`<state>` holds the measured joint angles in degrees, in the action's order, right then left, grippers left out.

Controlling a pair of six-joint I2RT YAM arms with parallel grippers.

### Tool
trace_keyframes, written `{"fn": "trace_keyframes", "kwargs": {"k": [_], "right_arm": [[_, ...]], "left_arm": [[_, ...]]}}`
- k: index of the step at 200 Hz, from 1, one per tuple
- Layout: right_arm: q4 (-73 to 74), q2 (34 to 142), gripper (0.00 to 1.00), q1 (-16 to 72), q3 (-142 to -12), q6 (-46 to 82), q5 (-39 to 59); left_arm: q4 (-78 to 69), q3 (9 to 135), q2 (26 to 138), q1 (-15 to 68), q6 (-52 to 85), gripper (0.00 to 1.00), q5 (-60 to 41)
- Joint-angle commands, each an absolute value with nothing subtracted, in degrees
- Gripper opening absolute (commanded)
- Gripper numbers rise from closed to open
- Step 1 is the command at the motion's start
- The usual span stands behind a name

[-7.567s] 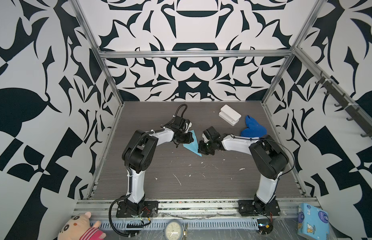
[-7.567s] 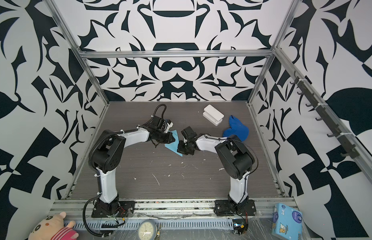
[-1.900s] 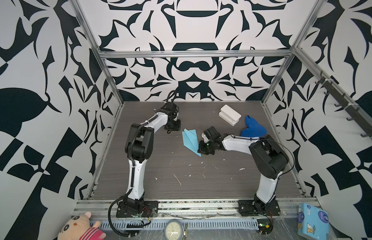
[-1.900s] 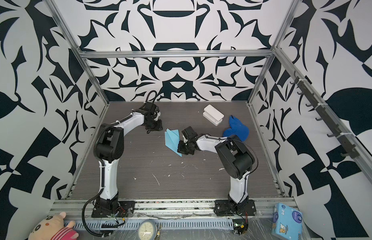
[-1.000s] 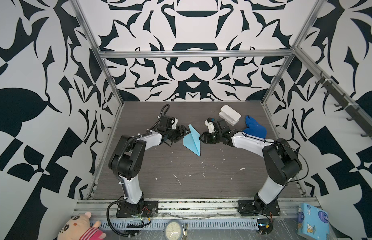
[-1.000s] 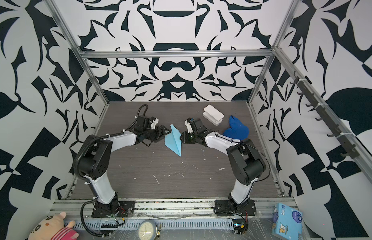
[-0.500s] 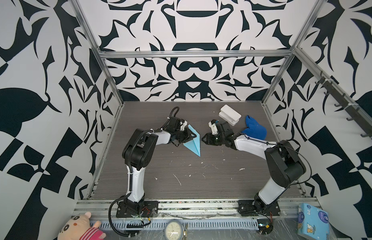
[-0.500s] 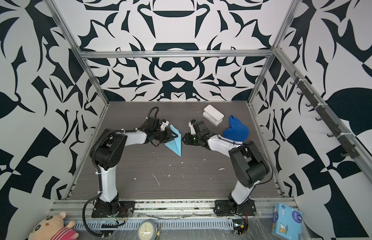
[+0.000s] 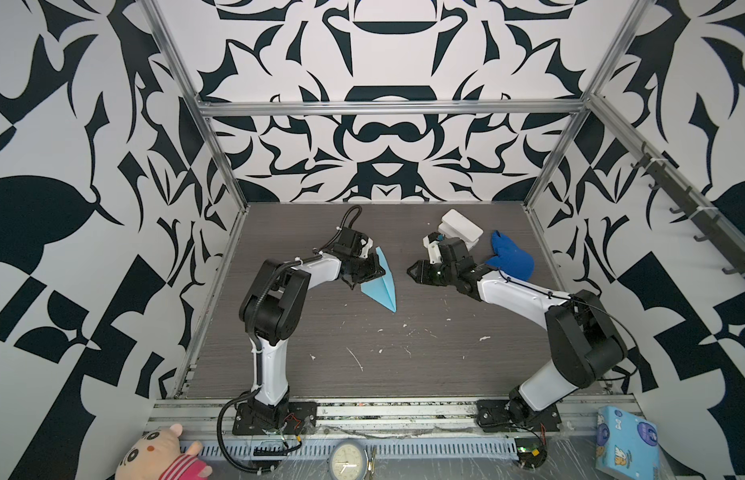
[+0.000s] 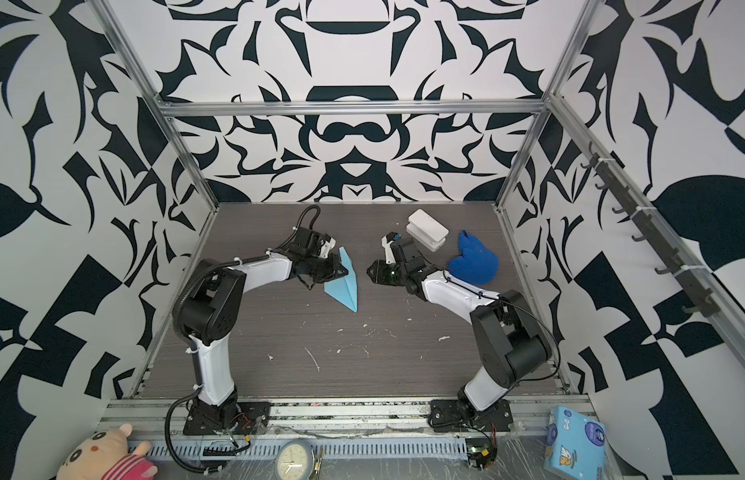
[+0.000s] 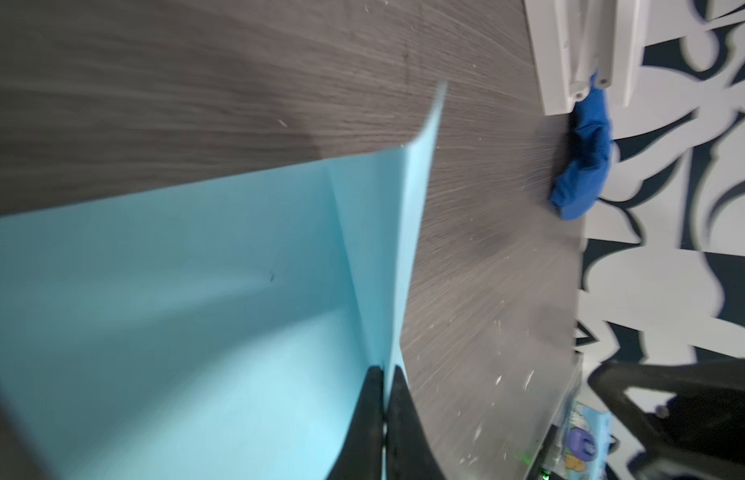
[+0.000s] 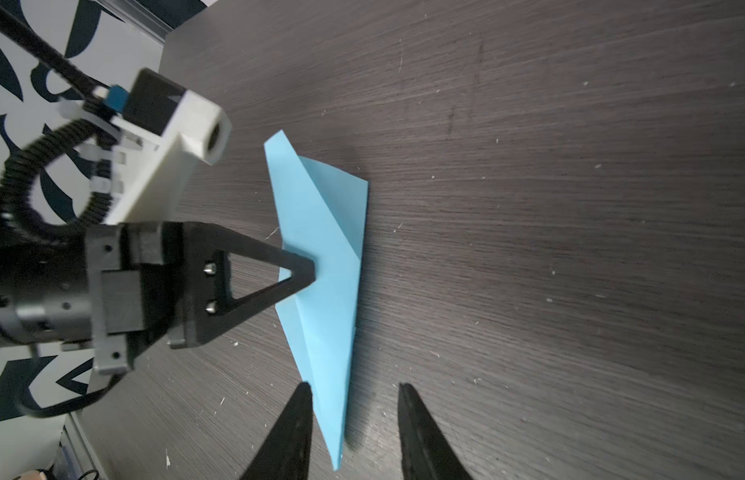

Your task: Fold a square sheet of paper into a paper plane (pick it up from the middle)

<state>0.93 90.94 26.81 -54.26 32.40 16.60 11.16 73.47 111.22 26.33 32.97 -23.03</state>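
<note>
- The sheet is already a slim pointed dart: the paper plane shows a centre ridge and diagonal creases, so I judge the folding as nearly done (perhaps only a last pressing of the creases, or the setting down, is left).
- The plane is a little below the centre of both top views, on the dark table, with its sharp end toward the bottom of the frame. I cannot tell if it rests fully flat.
- The left pincer is pressed together on the plane. In the left wrist view its two dark fingers pinch the thin raised fold at the lower middle of the frame.
- The right pincer stands half spread and holds nothing. In both top views it is just to the right of the plane, and apart from it.
- In the right wrist view the plane's sharp end appears at the lower centre, between the two fingertips, but I cannot tell if it is really inside the gap.
</note>
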Motion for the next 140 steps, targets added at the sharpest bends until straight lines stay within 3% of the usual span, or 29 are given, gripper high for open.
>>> {"fn": "trace_keyframes", "kwargs": {"k": [1, 33, 72, 111, 140], "right_arm": [[1.71, 88.22, 0.37, 26.29, -53.2, 32.67, 15.12], [1.76, 87.37, 0.36, 25.88, -52.27, 32.8, 14.0], [2.05, 86.53, 0.35, 25.36, -51.25, 33.65, 13.04], [2.36, 85.67, 0.35, 25.15, -50.27, 34.3, 12.41], [2.31, 85.94, 0.34, 25.05, -50.05, 34.71, 13.02]], "left_arm": [[34.56, 80.32, 106.14, 26.45, 21.89, 0.07, -8.52], [54.54, 89.13, 107.67, 28.54, 16.52, 0.07, 15.32], [71.43, 100.91, 117.91, 33.04, 16.8, 0.07, 41.49], [73.73, 108.14, 128.7, 36.91, 17.84, 0.1, 48.83], [74.61, 114.65, 136.2, 40.24, 18.74, 0.1, 47.67]]}}
